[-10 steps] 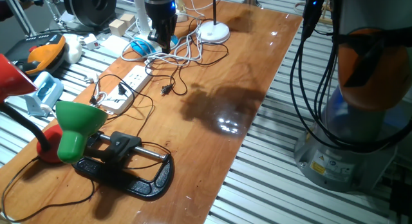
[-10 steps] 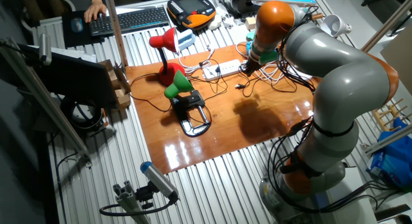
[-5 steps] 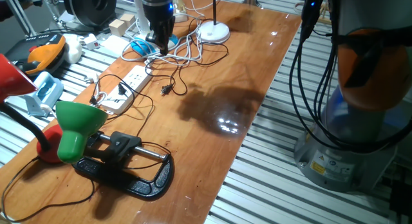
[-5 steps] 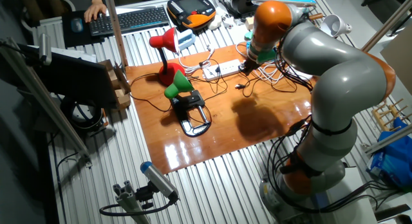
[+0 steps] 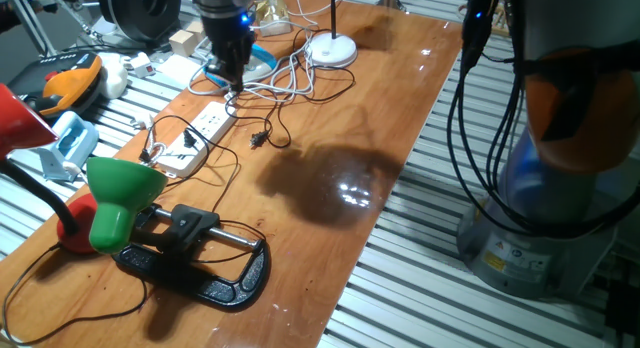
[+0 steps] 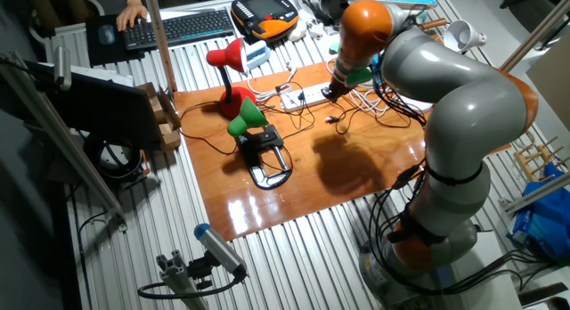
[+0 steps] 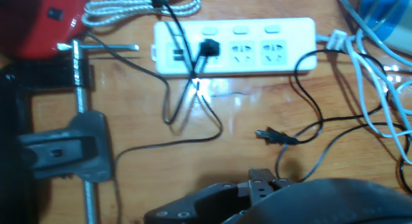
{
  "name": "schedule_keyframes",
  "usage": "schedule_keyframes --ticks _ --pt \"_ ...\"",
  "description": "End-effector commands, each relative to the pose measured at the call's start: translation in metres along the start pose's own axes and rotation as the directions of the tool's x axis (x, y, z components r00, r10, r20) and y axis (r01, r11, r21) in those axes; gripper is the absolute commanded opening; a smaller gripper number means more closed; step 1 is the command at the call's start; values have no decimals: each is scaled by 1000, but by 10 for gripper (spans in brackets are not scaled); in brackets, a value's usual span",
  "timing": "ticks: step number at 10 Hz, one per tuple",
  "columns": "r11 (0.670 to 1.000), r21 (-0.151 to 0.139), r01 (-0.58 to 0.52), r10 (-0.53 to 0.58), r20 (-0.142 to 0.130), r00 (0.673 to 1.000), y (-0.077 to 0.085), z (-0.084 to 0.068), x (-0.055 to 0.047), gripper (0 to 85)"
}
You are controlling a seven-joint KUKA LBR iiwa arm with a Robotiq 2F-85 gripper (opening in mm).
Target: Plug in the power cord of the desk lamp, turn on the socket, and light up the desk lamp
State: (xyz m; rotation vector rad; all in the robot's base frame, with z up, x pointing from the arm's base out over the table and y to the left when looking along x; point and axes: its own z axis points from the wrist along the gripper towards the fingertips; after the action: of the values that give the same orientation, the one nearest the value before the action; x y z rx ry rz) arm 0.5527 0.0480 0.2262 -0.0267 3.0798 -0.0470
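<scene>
1. One fixed view sits low and close at the wooden table's [image 5: 400,118] near end, right behind the green lamp [image 5: 118,196] and black clamp [image 5: 195,258], looking along its length toward the far end.
2. The other fixed view is high and well back, looking down across the whole table [image 6: 356,159] with the arm's base at the near right corner.
3. Hand view looks straight down, near the socket [image 7: 235,47].
4. All three share the socket [image 5: 195,133] [image 6: 303,96] and loose black plug [image 7: 270,136].

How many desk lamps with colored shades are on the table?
2: a red lamp at the table's far corner, and a green lamp beside it, held in a black clamp. Others may be hidden.
</scene>
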Motion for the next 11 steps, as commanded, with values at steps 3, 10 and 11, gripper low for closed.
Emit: schedule_keyframes --ticks 3,10,11 --pt "1000 5 -8 8 0 1000 20 -3 -3 0" --pt "999 4 50 -50 49 998 34 4 -8 0" --pt "999 11 41 -42 49 998 36 5 -9 0"
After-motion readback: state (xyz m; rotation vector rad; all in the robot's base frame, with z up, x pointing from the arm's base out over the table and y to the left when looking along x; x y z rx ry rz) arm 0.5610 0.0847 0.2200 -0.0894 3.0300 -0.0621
